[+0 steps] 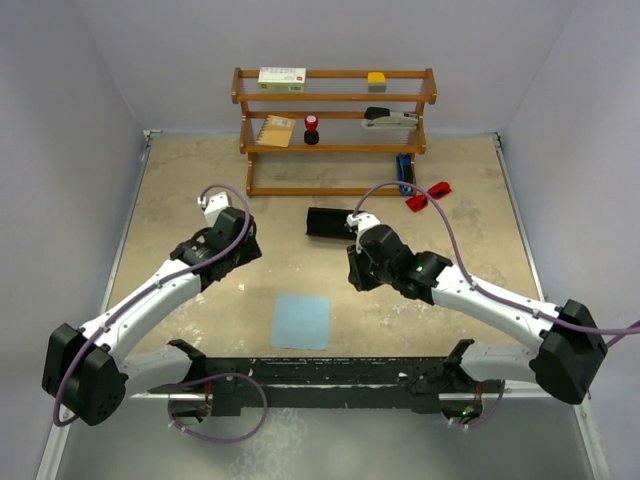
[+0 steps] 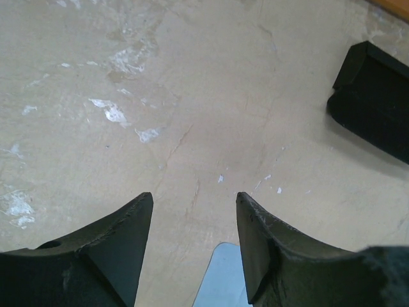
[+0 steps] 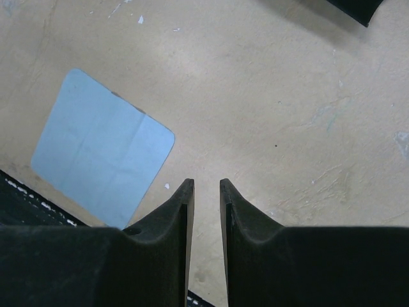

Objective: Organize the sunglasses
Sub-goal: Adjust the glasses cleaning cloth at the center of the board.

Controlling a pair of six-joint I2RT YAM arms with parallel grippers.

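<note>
**Ref. landmark:** wooden shelf, standing at the far edge of the table. All posns below are given rel. to it.

1. **Sunglasses**: red pair, lying on the table just in front of the shelf's R foot and slightly outboard of it. They are well apart from both grippers.
2. **Black case**: on the table in front of the shelf, approx. below its mid-span and a little past the bottom rail. It is clear of both grippers.
3. **Blue cloth**: flat on the table, well in front of the shelf and roughly in line w/ its centre. It lies nearer the arm bases than the shelf.
4. **L gripper**: over bare table in front of the shelf's L end. Jaws are spread w/ a wide gap and hold nothing; the table shows btwn them. Its wrist view has the case at upper R and a cloth corner at the bottom edge.
5. **R gripper**: in front of the shelf's R half, on the near side of the case, w/ the cloth to its L. Jaws are nearly together w/ a slim gap left. Nothing is pinched; only table shows btwn them.
</note>
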